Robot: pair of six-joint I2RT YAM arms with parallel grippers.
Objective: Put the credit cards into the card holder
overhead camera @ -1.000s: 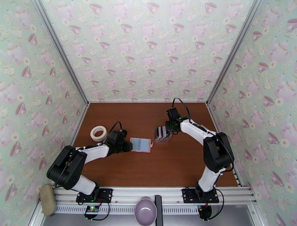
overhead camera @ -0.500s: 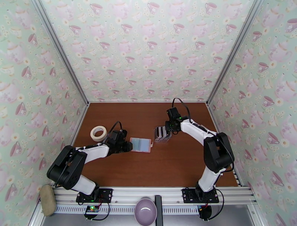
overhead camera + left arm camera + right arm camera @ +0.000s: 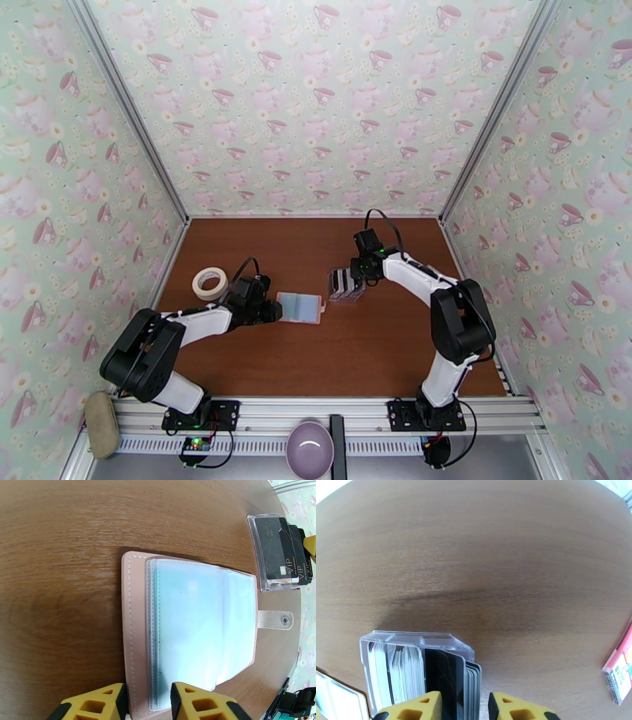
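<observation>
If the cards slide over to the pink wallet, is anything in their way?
Nothing visible. Just bare table lies between the cards in their clear stand and the open card holder.

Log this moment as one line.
pale pink card holder open, flat; left fingers at its edge; right fingers straddling black plastic cards in clear stand

Worktop (image 3: 59, 539): wood-grain, brown, smooth w/ slight sheen. Card holder (image 3: 134, 598): pale pink leather-look cover, stitched edge; inner sleeves (image 3: 197, 618) frosted clear plastic; snap (image 3: 285, 619) shiny metal. Credit cards (image 3: 444, 681): glossy black plastic, in clear hard-plastic stand (image 3: 414, 638). Left fingers (image 3: 197, 703): matt yellow plastic.
</observation>
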